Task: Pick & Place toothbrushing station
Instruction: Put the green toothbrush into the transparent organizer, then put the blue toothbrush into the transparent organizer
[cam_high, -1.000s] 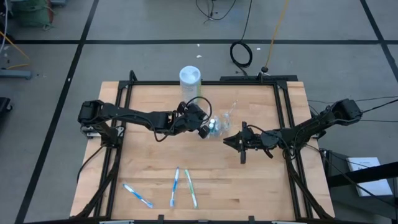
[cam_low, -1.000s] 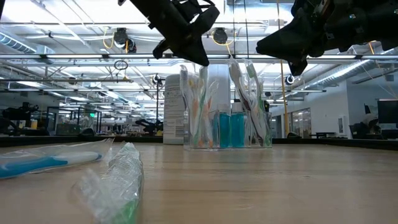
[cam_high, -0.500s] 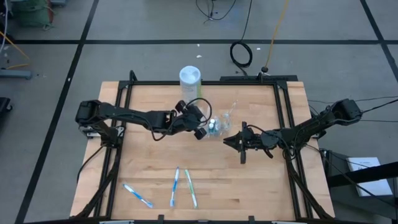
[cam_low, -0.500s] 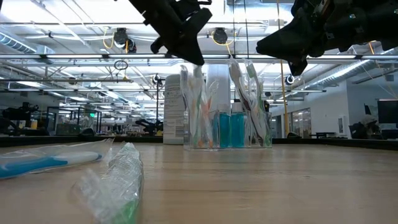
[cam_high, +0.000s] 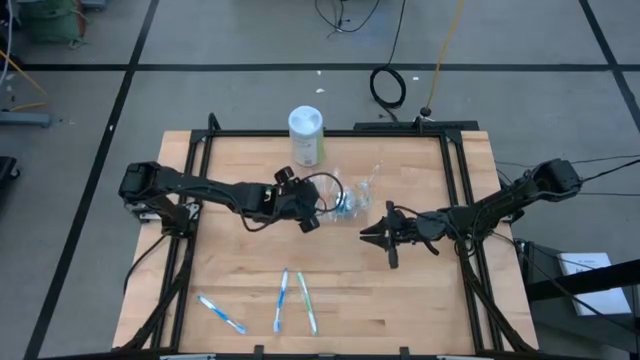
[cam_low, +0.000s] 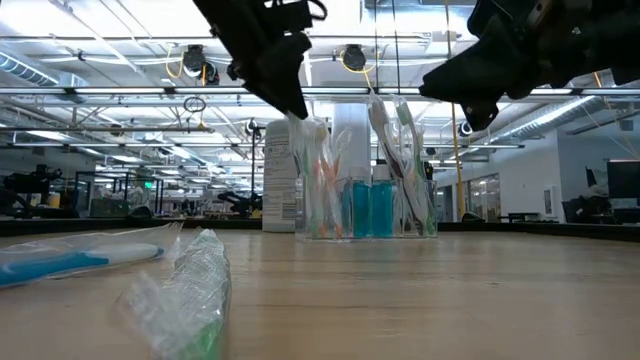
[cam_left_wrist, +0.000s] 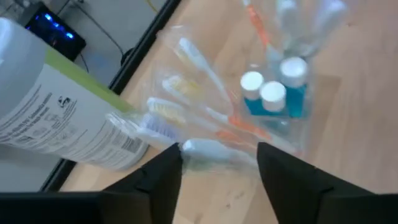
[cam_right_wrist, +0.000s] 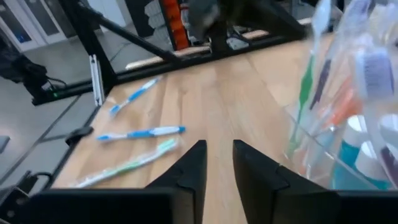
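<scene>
The clear plastic cup (cam_high: 352, 205) stands on its base at the middle of the table, with several wrapped toothbrushes (cam_low: 405, 150) and small white-capped bottles of teal liquid upright in it. My left gripper (cam_left_wrist: 219, 155) hovers just left of the cup, slanting down. It is open, and a white brush head (cam_left_wrist: 205, 149) shows beyond the gap. My right gripper (cam_right_wrist: 219, 152) hangs right of the cup (cam_right_wrist: 348, 143), near level and open by a narrow gap with nothing in it.
A tall white-lidded canister (cam_high: 306, 135) with a green label stands behind the cup, close to my left gripper. Three wrapped toothbrushes (cam_high: 281, 300) lie flat near the table's front edge. Black frame rails (cam_high: 200, 180) run along the table's sides.
My left gripper has drawn back from the cup toward the table's left edge and rolled at the wrist. The cup and its brushes stand where they were.
</scene>
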